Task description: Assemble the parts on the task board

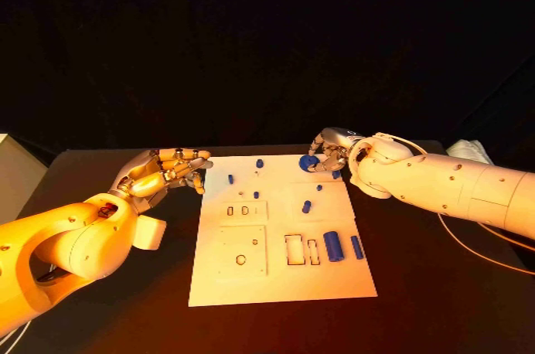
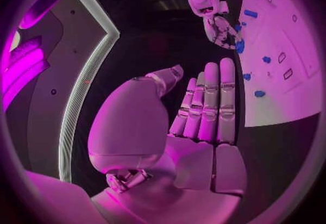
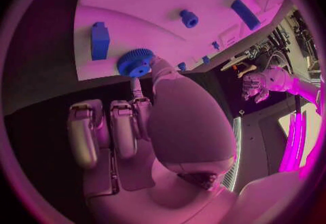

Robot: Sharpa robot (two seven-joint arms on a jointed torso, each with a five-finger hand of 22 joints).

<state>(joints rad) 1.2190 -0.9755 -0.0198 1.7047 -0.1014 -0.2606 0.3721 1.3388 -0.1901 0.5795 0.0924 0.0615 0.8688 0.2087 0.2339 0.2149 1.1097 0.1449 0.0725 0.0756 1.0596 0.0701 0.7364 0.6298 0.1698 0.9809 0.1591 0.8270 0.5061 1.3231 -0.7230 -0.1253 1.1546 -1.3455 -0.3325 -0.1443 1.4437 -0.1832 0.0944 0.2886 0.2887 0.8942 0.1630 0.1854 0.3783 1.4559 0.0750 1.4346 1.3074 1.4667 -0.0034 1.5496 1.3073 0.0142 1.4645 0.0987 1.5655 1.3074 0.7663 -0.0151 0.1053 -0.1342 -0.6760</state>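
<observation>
Black table under us, white board (image 1: 279, 284) in the middle. Our right hand (image 1: 330, 154) pinches a blue gear (image 1: 308, 162) at the board's far edge; we judge this the grasping step. Next we must find the gear's seat, which we cannot tell, and lower it square. Our left hand (image 1: 167, 171) waits beside the board's left edge, fingers straight, holding nothing. Other blue parts (image 1: 333, 246) lie on the board

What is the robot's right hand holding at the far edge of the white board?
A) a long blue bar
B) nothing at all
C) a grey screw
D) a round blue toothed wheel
D: the right hand pinches a round blue gear at the far edge of the task board; its teeth show plainly in the right wrist view.
</observation>
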